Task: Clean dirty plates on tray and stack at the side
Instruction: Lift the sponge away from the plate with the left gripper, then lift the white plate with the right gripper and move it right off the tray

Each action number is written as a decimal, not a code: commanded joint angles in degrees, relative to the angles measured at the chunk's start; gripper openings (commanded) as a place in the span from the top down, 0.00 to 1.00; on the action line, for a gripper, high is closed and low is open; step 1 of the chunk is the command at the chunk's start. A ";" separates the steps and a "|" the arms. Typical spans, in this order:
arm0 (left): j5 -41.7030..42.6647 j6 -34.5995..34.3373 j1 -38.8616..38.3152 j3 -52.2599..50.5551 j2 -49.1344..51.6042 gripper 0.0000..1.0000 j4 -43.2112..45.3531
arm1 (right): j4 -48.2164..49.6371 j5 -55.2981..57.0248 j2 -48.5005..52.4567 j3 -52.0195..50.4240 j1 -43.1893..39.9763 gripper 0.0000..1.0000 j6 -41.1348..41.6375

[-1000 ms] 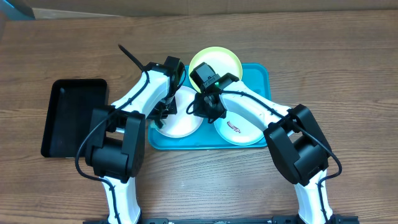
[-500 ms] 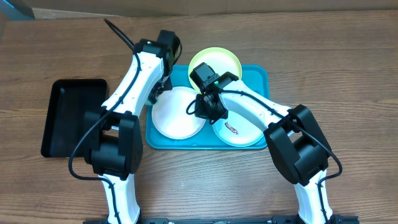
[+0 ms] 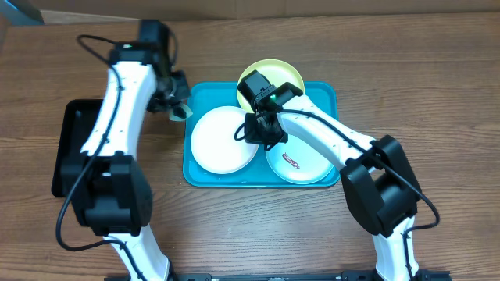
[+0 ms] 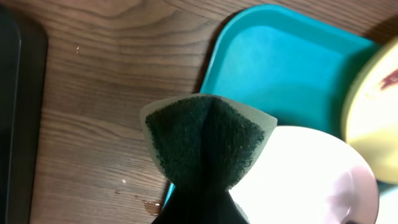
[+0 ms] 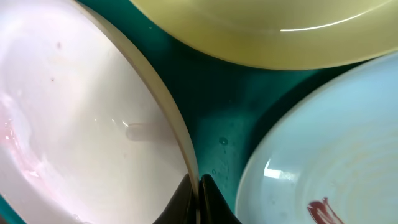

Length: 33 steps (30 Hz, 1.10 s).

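Observation:
A teal tray [image 3: 324,97] holds three plates: a white plate [image 3: 219,140] at the left, a pale plate with a red smear [image 3: 301,160] at the right, and a yellow-green plate [image 3: 293,74] at the back. My right gripper [image 3: 254,134] is shut on the white plate's rim [image 5: 180,137]. The smeared plate [image 5: 323,174] and the yellow plate [image 5: 261,31] show in the right wrist view. My left gripper [image 3: 178,105] is shut on a green scrub sponge [image 4: 205,140] above the table beside the tray's left edge [image 4: 214,59].
A black tray [image 3: 90,144] lies on the wooden table at the left; its edge shows in the left wrist view [image 4: 15,112]. A small brown liquid spot [image 4: 149,204] lies on the table by the teal tray.
My left arm lifted the sponge off the white plate and swung left and back, off the tray's left edge. The right gripper stayed on the white plate's rim.

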 commanded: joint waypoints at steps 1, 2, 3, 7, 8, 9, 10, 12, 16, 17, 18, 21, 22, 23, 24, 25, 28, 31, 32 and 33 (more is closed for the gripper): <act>9.46 7.43 -0.44 0.87 -1.33 0.96 0.00 | -0.59 3.78 -5.81 2.58 0.24 0.96 -3.26; 9.97 7.93 -0.59 0.85 -1.33 0.96 0.00 | -1.38 6.49 -6.80 2.60 0.24 0.96 -4.00; 9.97 8.22 -0.92 0.83 -1.33 0.96 0.04 | -2.16 8.92 -7.69 2.58 0.24 0.96 -4.39; 9.70 8.66 -2.32 0.81 -1.33 0.96 0.83 | -5.84 17.51 -11.21 3.43 0.22 0.96 -6.08; 9.70 8.81 -2.56 0.81 -1.31 0.96 1.20 | -6.62 19.21 -11.87 3.96 0.24 0.96 -7.45; 9.70 8.79 -2.78 0.81 -1.29 0.96 1.64 | -7.69 21.49 -12.55 4.66 0.42 0.96 -8.66; 9.73 8.76 -2.93 0.81 -1.27 0.96 2.19 | -8.70 24.15 -13.07 5.38 0.66 0.96 -9.27; 9.70 8.76 -3.19 0.74 -1.27 0.96 3.32 | -10.43 29.44 -13.73 6.54 1.25 0.96 -9.35; 9.64 8.76 -3.23 -0.11 -1.25 0.96 5.64 | -13.44 38.18 -13.88 8.00 2.71 0.96 -12.13; 9.51 8.76 -3.23 -0.81 -1.27 0.96 6.40 | -14.01 40.15 -13.88 8.00 2.93 0.96 -12.11; 9.44 8.76 -3.23 -1.27 -1.25 0.96 6.80 | -14.51 41.51 -13.88 8.00 3.08 0.96 -12.11; 9.29 8.72 -3.23 -3.54 -1.25 0.96 8.22 | -16.37 44.54 -13.88 8.00 3.54 0.96 -12.09; 9.29 8.70 -3.23 -4.39 -1.25 0.96 8.70 | -16.96 45.24 -13.88 8.11 3.69 0.96 -12.11; 9.29 8.50 -3.23 -5.38 -1.25 0.96 9.22 | -17.42 45.97 -13.88 8.15 3.85 0.96 -12.11; 9.31 8.39 -3.23 -6.27 -1.25 0.96 9.64 | -17.84 46.99 -13.88 8.17 4.07 0.96 -12.11; 9.31 8.17 -3.23 -7.08 -1.25 0.96 9.94 | -18.16 48.04 -13.88 8.17 4.39 0.96 -12.11; 9.44 7.06 -3.23 -9.09 -1.25 0.96 10.43 | -19.39 52.09 -13.88 8.20 5.79 0.96 -12.11; 9.99 7.02 -3.23 -10.69 -1.25 0.96 11.52 | -19.89 56.61 -13.88 8.20 7.96 0.96 -12.13; 10.01 7.02 -3.23 -11.06 -1.25 0.96 11.87 | -19.93 58.36 -13.88 8.20 8.90 0.96 -12.13; 10.16 7.04 -3.23 -11.37 -1.25 0.96 12.13 | -19.93 60.04 -13.88 8.20 9.84 0.96 -12.13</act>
